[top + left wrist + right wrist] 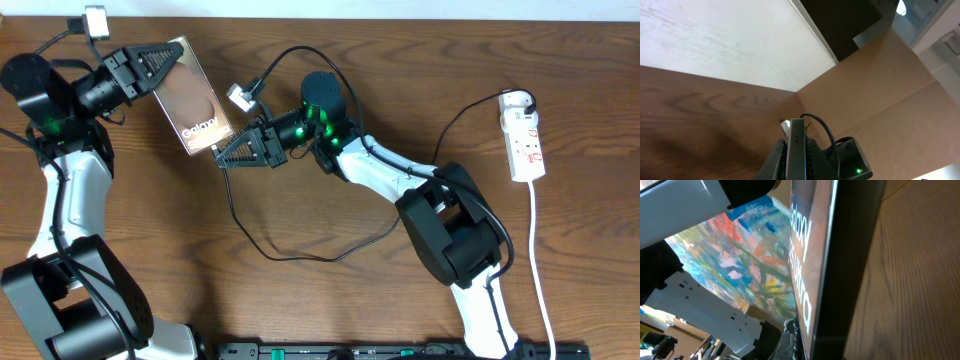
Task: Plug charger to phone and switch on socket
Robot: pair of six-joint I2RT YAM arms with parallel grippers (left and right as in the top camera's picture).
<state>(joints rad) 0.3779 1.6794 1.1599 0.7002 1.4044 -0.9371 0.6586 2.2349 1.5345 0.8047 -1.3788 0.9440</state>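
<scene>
Your left gripper is clamped on one end of the phone, a flat glossy brown slab (white lettering showing). Your right gripper pinches the thin black charger at the phone's lower corner. The white oblong socket lies far right on the wood-grain table.

A dark brown wood-grain bench is shown from above. Near its right edge a white power strip with red markings is laid flat, running front to back, and a white plug head is seated at its far end. Its white cord is trailed toward the near edge. A thin black charger cable is looped loosely across the middle of the bench.
</scene>
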